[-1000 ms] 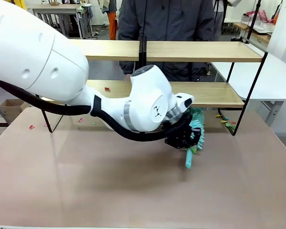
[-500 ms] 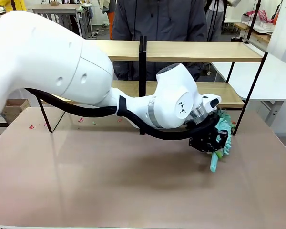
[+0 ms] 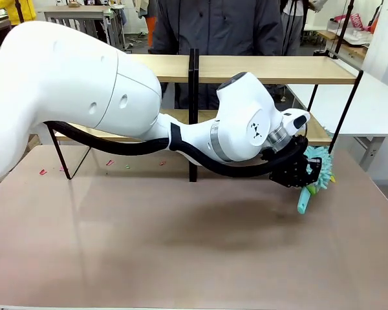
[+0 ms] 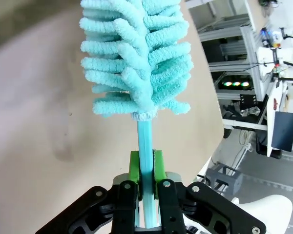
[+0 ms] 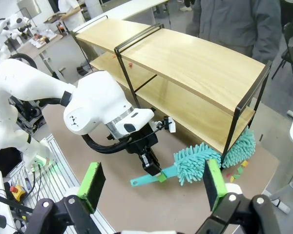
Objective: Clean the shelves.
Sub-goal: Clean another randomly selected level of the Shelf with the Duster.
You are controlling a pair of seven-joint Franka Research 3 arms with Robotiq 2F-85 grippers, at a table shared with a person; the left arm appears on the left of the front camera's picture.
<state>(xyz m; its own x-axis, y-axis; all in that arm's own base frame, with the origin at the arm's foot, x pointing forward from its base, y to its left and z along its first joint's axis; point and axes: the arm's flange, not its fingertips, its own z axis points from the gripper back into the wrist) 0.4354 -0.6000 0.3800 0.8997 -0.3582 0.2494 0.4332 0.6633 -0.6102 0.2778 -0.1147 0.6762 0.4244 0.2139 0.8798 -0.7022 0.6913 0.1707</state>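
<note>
- Step in hand, by judgement: carrying the duster (image 3: 318, 169) to the right end of the shelves (image 3: 265, 69), with no board wiped at this instant.
- To do it well: raise the fluffy head from table height to the lower board, then lay the fibres flat along the wood rather than poking with the tip.
- Sweep lengthwise from 3 o'clock towards the black centre divider, with light pressure and the wrist clear of the end post.
- Steer round the thin frame, since the head lies just beside the right post, seen from the right wrist (image 5: 193, 163).
- Mind the coloured scraps (image 5: 237, 170) on the table (image 3: 149, 258) by that post, and the red speck (image 5: 131, 62) on the lower board.
- Left gripper (image 3: 304, 173), at 3 o'clock on the table: closed on the duster's teal handle, a green pad (image 4: 134, 168) pressed to each side, head pointing straight out beyond the fingers (image 4: 136, 53).
- Grip low on the handle, near the head; likely firm enough for wiping.
- Right gripper (image 5: 153, 175): spread wide, nothing between the pads, held high over the near table edge.
- Shelves: across the table at 12 o'clock, both boards bare apart from the speck, a person (image 3: 213, 26) just behind.
</note>
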